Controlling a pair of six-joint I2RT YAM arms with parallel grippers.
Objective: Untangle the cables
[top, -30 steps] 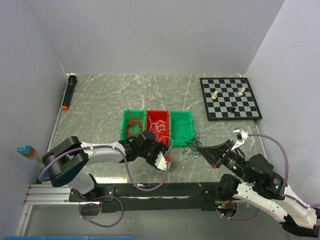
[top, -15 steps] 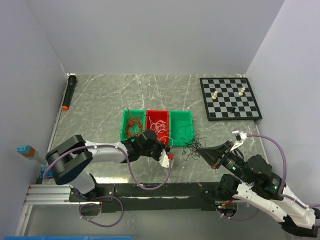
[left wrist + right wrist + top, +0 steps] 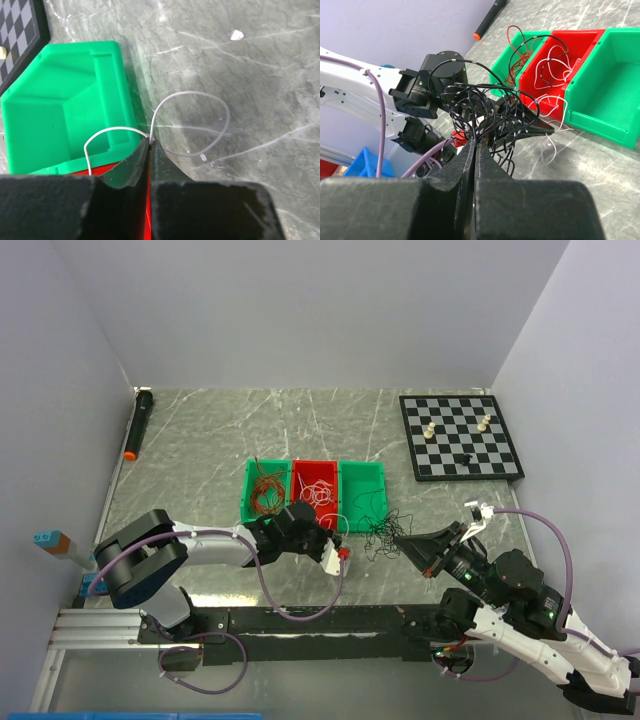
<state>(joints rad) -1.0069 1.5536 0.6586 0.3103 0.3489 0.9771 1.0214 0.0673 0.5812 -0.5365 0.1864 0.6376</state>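
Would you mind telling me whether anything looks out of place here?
One white wire loops over the table outside the red bin holding the other white ones, pinched in the left hand. The black tangle is not binned either, gripped by the right hand.

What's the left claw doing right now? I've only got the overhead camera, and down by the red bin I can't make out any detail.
Observer: On the left wrist camera, the left claw is shut on a single white wire, pinched right at the tips.
Operator: Where does the rest of that wire run?
Observer: One side loops out over the bare table. The other curves across the front of the green bin.
Operator: And is the right claw holding anything?
Observer: On the right wrist camera, the right claw is shut on the black tangle, with strands bunched around its tips.
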